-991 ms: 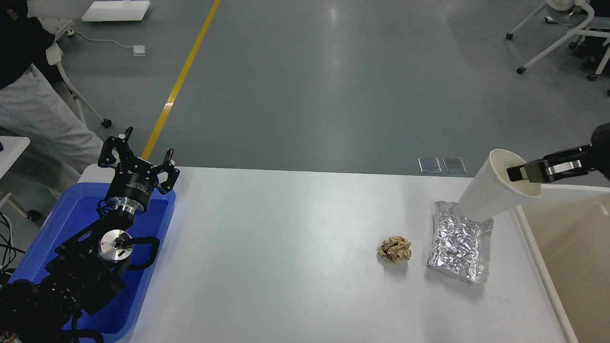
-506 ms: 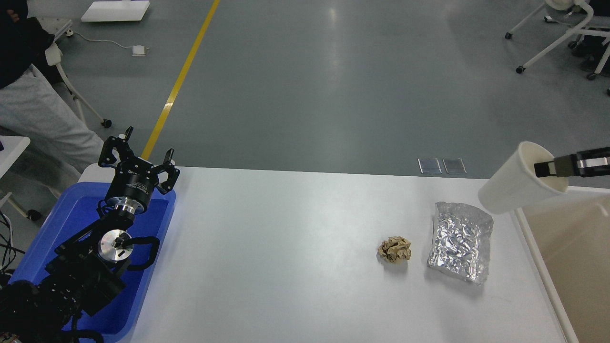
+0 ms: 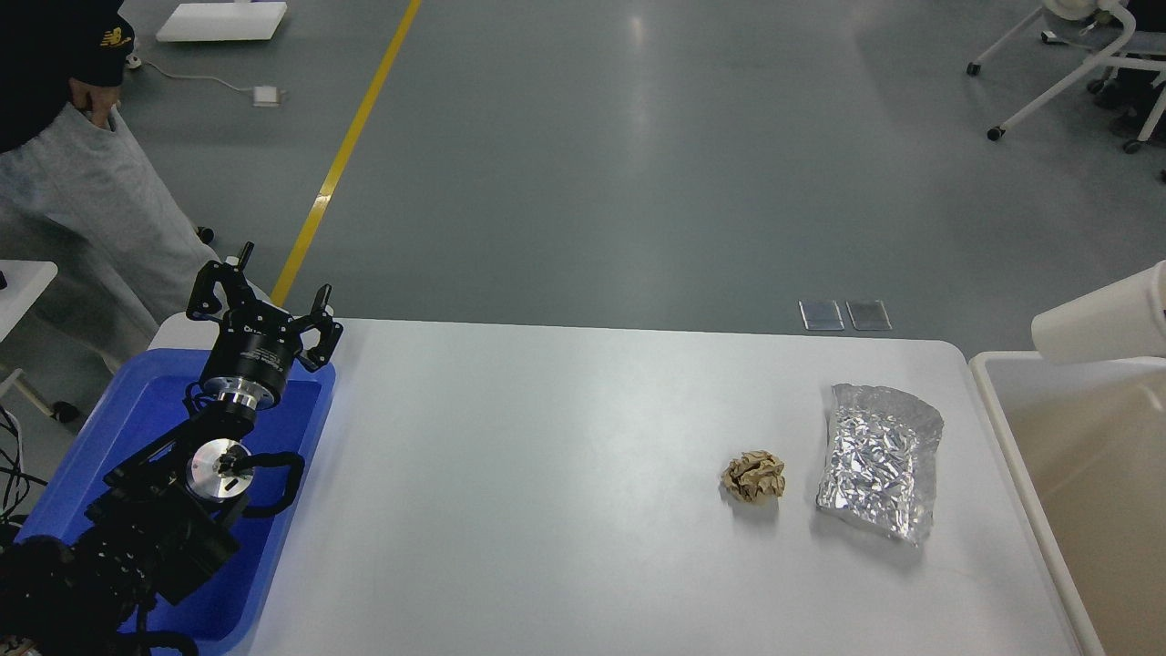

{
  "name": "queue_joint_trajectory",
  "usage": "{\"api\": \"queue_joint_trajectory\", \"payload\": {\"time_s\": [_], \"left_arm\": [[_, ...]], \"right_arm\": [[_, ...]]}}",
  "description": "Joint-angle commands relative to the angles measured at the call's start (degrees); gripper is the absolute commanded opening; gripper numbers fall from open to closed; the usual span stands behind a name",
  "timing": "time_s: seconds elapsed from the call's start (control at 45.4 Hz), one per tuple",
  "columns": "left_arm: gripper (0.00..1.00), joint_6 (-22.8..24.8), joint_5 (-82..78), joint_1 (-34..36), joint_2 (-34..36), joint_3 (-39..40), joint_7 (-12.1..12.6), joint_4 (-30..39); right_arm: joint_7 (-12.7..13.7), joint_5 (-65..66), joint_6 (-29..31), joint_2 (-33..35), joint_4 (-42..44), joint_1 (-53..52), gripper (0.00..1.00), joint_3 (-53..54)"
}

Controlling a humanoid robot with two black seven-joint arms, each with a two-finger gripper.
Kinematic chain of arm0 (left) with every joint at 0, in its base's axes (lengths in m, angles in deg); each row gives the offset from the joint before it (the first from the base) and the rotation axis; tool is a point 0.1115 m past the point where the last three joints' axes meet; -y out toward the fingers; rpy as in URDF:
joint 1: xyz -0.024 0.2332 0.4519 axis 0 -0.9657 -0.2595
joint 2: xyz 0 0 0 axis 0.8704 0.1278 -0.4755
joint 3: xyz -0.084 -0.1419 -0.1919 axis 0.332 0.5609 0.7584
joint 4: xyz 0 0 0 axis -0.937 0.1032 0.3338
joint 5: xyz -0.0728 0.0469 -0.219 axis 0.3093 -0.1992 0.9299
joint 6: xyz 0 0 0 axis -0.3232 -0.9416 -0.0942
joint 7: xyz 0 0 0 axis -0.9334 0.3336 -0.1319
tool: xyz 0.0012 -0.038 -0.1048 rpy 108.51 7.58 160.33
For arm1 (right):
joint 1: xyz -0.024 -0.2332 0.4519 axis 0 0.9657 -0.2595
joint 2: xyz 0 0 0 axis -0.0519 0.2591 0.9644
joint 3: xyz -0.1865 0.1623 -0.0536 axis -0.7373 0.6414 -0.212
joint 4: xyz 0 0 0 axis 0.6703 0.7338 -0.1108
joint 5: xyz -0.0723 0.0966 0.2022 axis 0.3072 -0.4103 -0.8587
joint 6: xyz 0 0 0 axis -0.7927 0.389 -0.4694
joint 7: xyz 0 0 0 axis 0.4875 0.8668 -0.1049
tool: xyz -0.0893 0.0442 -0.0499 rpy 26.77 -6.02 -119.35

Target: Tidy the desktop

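The white desktop (image 3: 547, 474) fills the middle of the head view. A crumpled brown paper ball (image 3: 754, 476) and a crinkled silver foil bag (image 3: 881, 460) lie on its right part, close together but apart. A white paper cup (image 3: 1102, 323) hangs tilted at the right edge, above the beige bin (image 3: 993, 401); what holds it is out of view. My left gripper (image 3: 269, 296) is open and empty, raised over the far end of the blue tray (image 3: 137, 410). My right gripper is out of view.
A person (image 3: 73, 182) in grey trousers stands by the table's far left corner. Wheeled chairs (image 3: 1075, 73) stand on the floor at the far right. A yellow floor line (image 3: 351, 146) runs behind the table.
The cup has moved right, off the foil bag and out over the beige bin, and my right gripper has left the view with it. The person at the left has shifted. My left arm is still.
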Motion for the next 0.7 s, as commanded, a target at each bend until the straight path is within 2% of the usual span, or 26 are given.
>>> {"api": "queue_joint_trajectory", "payload": {"time_s": [0.0,0.396,0.683], "left_arm": [[1.0,-0.1,0.0,0.0,0.0,0.0,0.0,-0.1],[1.0,-0.1,0.0,0.0,0.0,0.0,0.0,0.0],[1.0,-0.1,0.0,0.0,0.0,0.0,0.0,-0.1]], "right_arm": [[-0.2,-14.9,-2.5,-4.9,15.5,10.2,0.0,0.5],[-0.1,-38.8,-2.7,-17.1,34.7,26.4,0.0,0.8],[0.6,-47.3,-2.8,-31.1,54.7,37.5,0.0,4.6]]}}
